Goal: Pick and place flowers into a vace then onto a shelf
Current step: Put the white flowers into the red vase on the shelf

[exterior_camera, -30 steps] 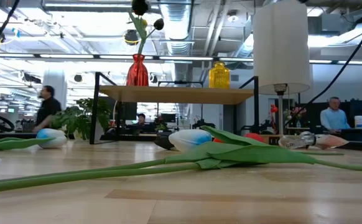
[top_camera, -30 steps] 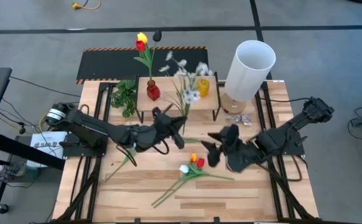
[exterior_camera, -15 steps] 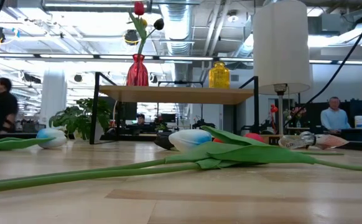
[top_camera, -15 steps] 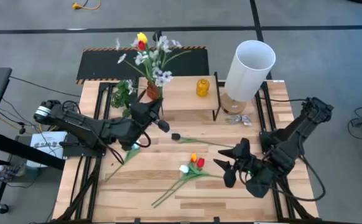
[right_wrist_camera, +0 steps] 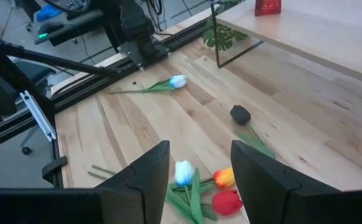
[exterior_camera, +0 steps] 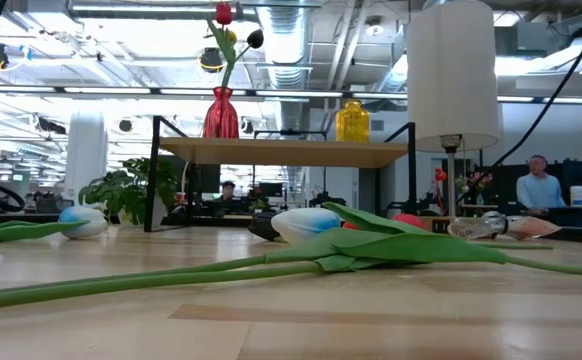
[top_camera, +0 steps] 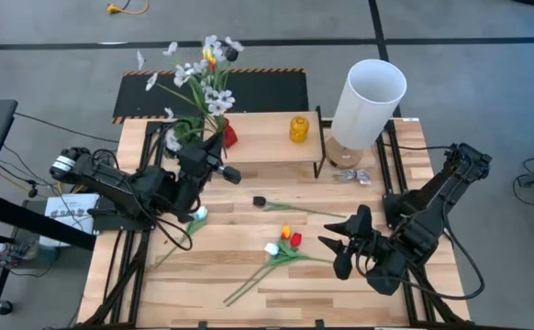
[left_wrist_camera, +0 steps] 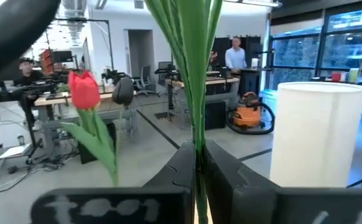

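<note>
Left gripper [top_camera: 200, 163], clamped on white spray [top_camera: 198, 78], shifts left of red vase [top_camera: 228, 136]. Right gripper [top_camera: 342, 249], fingers apart, hovers by tulip bunch [top_camera: 283, 242]; several flowers remain on table.

From my left wrist the green stems [left_wrist_camera: 196, 74] I pinch run off the picture's top so their blossoms are cut off, the white lampshade [left_wrist_camera: 315, 134] is cropped at the bottom, and my fingers hide where the stems end below.
</note>
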Robot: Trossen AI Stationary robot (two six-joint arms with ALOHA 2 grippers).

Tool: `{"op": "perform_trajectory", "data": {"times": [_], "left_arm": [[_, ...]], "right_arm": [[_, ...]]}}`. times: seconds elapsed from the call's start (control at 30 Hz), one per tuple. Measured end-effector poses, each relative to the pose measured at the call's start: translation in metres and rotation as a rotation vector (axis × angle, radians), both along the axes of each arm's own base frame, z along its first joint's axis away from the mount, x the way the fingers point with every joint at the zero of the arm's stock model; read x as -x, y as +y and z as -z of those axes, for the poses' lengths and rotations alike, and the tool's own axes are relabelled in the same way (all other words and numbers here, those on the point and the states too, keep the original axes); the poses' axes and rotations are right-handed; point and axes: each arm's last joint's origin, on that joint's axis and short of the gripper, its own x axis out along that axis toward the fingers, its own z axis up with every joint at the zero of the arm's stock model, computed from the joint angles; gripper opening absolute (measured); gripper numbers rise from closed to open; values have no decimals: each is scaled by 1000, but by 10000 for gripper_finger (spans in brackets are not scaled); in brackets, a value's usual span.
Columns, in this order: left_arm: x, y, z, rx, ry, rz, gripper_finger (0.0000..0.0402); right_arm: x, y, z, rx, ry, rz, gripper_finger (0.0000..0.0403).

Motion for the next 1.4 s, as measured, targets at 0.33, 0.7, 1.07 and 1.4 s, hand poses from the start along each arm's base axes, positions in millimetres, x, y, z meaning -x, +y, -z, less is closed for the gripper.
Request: {"op": "perform_trajectory", "data": {"times": [0.33,0.7,1.07,1.4], "left_arm": [[-5,-27,13,37,-26,69,0],[-65,-62,97,97,-46,71,0],[-72,-60,111,143,-92,-27,0],[-50,-24,63,103,-39,-75,0]], "right_arm": [[0,0,0,19,9,-12,160],[3,3,0,13,8,-28,160],[9,10,0,11,9,-60,148],[11,18,6,32,20,-82,136]]}}
